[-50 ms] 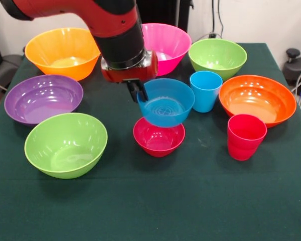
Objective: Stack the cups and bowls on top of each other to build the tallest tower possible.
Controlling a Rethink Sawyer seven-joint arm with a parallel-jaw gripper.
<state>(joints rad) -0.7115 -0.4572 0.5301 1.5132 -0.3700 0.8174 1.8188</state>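
Observation:
My gripper (138,92) is shut on the left rim of a small blue bowl (166,103), which hangs tilted just above a small red bowl (159,137) near the table's middle. Whether the two bowls touch I cannot tell. A light blue cup (205,91) stands upright right of the blue bowl. A red-pink cup (246,136) stands upright further right and nearer the front. Around them sit larger bowls: yellow-orange (63,52), pink (166,45), lime green (217,58), orange (257,99), purple (43,98) and a second lime green (66,144).
A dark green cloth (155,201) covers the table, with open cloth across the front. The red and black arm (115,35) comes down over the back middle, hiding part of the pink bowl.

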